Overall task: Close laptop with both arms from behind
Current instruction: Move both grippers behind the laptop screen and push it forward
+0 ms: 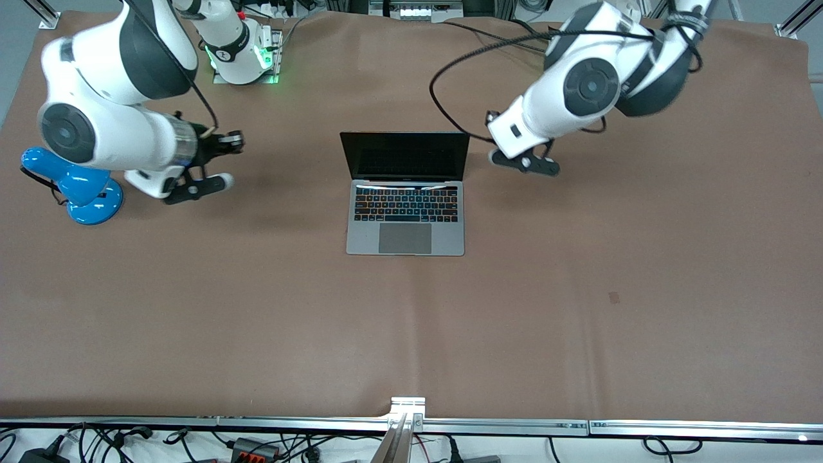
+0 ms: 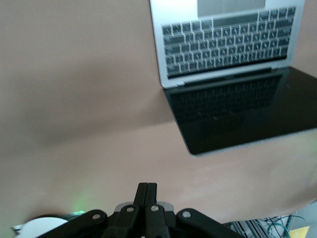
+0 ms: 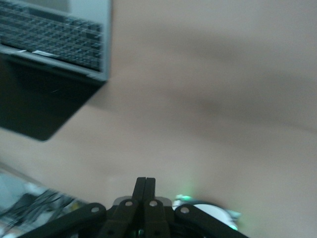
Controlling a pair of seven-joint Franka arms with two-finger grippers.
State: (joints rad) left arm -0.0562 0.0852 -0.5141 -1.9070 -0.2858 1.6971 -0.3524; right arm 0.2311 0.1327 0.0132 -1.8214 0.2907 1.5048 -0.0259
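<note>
The laptop (image 1: 405, 193) sits open mid-counter (image 1: 411, 321), its dark screen upright and facing the front camera. The left hand (image 2: 147, 191) and the right hand (image 3: 145, 184) hover over bare counter on either side of its screen, fingers pressed together, holding nothing. A blue lamp (image 1: 80, 186) stands beside the right arm.

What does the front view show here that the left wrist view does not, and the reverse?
Only the front view shows the blue desk lamp, both white arms and the right gripper, beside the lamp. Only the left wrist view shows the left gripper close up, its black fingers pressed together. Both show the open slim silver-grey laptop, with black keys and dark screen, on the brown table cover.
</note>
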